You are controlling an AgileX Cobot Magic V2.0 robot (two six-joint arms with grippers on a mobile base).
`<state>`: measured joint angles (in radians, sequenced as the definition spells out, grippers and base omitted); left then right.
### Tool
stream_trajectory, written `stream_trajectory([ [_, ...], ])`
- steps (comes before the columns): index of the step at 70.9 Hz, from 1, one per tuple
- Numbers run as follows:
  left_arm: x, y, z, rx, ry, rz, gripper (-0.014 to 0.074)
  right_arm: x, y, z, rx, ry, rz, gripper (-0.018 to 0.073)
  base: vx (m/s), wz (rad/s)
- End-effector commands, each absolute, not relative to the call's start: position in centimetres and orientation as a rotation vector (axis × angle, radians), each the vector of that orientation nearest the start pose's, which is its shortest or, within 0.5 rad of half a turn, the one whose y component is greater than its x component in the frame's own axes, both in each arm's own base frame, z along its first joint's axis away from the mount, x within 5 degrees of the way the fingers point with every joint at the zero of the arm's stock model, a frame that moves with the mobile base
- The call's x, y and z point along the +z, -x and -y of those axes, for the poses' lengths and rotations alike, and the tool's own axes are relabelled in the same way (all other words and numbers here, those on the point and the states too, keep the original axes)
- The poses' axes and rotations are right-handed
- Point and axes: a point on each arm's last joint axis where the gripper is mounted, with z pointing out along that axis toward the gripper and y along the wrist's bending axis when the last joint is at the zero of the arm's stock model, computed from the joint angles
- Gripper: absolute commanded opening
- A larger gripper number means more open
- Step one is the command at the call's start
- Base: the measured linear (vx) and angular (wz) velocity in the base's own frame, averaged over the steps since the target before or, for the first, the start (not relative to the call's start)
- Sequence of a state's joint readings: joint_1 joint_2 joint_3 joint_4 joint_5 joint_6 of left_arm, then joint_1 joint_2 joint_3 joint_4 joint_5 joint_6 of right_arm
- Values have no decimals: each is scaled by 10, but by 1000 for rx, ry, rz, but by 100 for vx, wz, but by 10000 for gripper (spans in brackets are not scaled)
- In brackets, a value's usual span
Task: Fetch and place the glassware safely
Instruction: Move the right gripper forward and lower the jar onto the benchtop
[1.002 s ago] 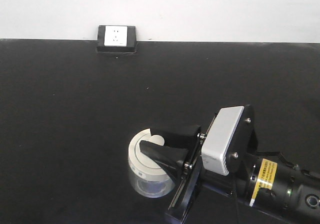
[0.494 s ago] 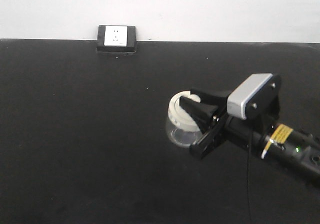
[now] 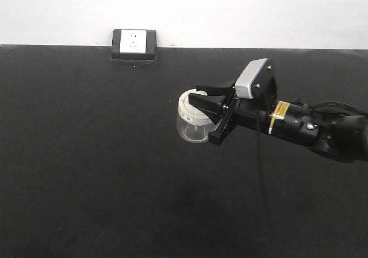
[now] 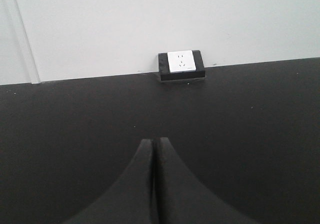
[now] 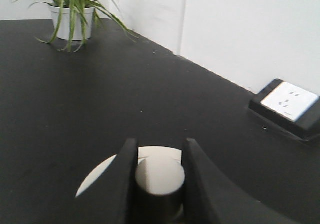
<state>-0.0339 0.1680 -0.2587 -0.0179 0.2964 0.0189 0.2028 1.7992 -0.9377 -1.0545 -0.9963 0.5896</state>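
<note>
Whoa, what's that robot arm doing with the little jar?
The robot's right gripper is pinching the knob on the white lid of a small glass jar, out over the middle of the black table. The jar looks tilted, and I can't tell whether its bottom touches the table. The left gripper is shut with nothing in it. A wall socket sits at the table's back edge.

The right arm is stretching from 3 o'clock toward 9, its right gripper pinching the knob of the jar; the left gripper is pointing to 12 o'clock, fingers pressed together.
</note>
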Motion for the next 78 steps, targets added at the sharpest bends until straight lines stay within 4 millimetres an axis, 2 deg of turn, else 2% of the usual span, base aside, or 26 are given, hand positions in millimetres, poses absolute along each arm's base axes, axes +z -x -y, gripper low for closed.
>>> stream_trajectory([
  [1, 278, -63, 3, -41, -25, -1611, -7, 240, -350, -139, 777, 892, -1289, -1, 0, 0],
  [12, 278, -63, 3, -41, -25, -1611, -7, 220, -371, -144, 796, 973, -1285, -1, 0, 0],
  [22, 278, -63, 3, -41, -25, -1611, -7, 206, -385, -147, 818, 977, -1282, -1, 0, 0],
  [47, 278, -63, 3, -41, -25, -1611, -7, 173, -397, -150, 789, 1009, -1297, -1, 0, 0],
  [78, 278, -63, 3, -41, -25, -1611, -7, 168, -399, -149, 740, 1037, -1294, -1, 0, 0],
])
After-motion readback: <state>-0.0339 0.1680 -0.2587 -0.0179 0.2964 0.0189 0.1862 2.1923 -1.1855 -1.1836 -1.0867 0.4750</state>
